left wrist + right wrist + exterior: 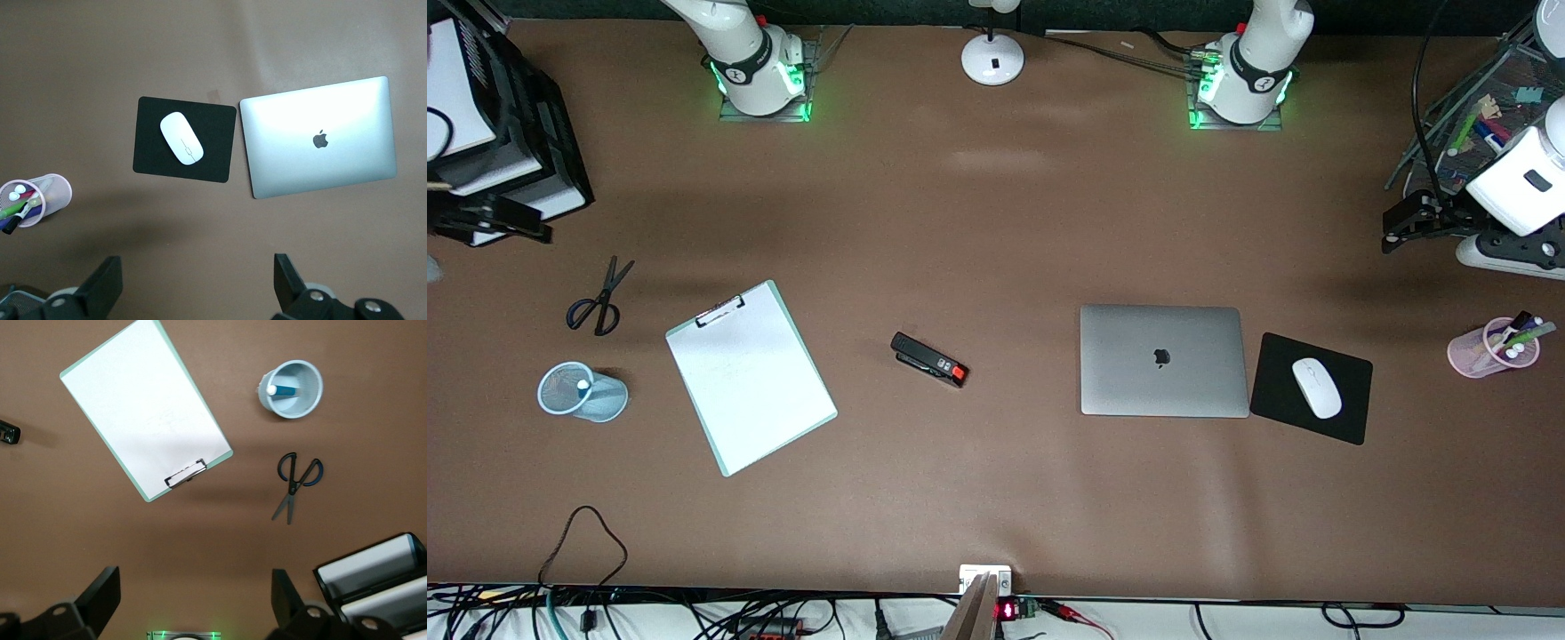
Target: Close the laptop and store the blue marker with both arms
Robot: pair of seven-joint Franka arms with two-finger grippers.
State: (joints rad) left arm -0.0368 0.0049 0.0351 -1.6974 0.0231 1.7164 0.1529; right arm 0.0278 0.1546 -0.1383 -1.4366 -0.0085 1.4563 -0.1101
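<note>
The clipboard [751,377] reaches nearest the front camera, a single sheet on a pale green board, and beside it toward the right arm's end stands one blue mesh cup [583,392], with the blue marker [283,389] standing inside it, its pale end up against the rim. The laptop [1163,360] lies shut and flat toward the left arm's end of the table, logo up, with one black mouse pad [1311,388] just beside it carrying one white mouse [1317,388]. Judging from how things lie, both parts of the task look done: lid down, marker in its cup, and neither arm touching anything. The left gripper [199,283] hangs high over the bare table near the mouse pad and laptop, jaws spread wide and empty; the right gripper [195,600] hangs likewise over the table near the clipboard and the scissors [599,300], jaws spread and empty. What remains, I judge, is only for both arms to wait clear of the table; no further grasp seems called for. By count: one laptop, one stapler [929,359] between clipboard and laptop, one pair of scissors, two mesh cups, the second a pink one [1491,348] near the left arm's end holding several markers whose number I cannot tell.
</note>
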